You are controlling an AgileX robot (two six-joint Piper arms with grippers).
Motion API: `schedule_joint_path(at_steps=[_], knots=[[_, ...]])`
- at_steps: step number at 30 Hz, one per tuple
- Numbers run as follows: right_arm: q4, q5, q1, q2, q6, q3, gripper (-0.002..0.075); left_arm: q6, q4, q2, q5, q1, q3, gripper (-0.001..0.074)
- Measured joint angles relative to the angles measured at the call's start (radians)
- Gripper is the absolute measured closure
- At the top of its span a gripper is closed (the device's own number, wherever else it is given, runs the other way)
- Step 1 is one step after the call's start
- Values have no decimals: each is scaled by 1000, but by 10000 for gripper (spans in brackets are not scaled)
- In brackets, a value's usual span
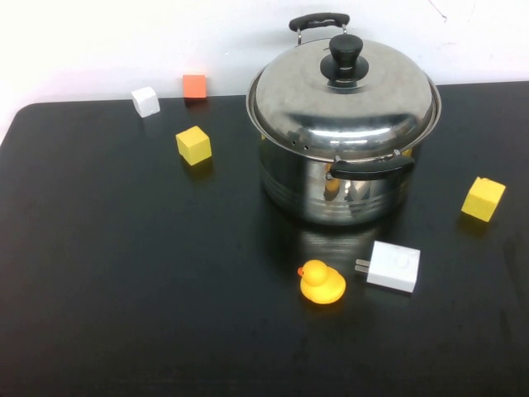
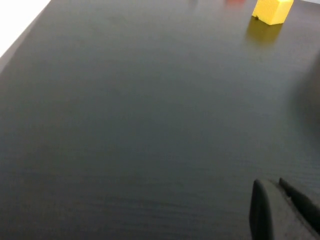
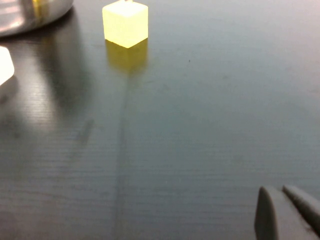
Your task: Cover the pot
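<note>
The large steel pot (image 1: 331,186) with black side handles stands at the back middle of the black table (image 1: 124,273). The domed steel lid (image 1: 364,103) with a black knob (image 1: 345,56) sits on the pot and closes it. Neither arm shows in the high view. My left gripper (image 2: 270,184) hovers low over bare table, shut and empty. My right gripper (image 3: 275,189) also hovers over bare table, shut and empty. A strip of the pot's base (image 3: 30,12) shows at the edge of the right wrist view.
A yellow cube (image 1: 193,145), a white cube (image 1: 145,101) and an orange cube (image 1: 194,86) lie left of the pot. Another yellow cube (image 1: 483,198) lies to its right. A rubber duck (image 1: 321,282) and a white plug adapter (image 1: 393,265) lie in front.
</note>
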Motion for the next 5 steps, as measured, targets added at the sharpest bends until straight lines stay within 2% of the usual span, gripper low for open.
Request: schedule_joint_path(at_steps=[5], knots=[[0, 0, 0, 0, 0, 0, 728, 0, 0, 0, 0, 0, 0, 737]])
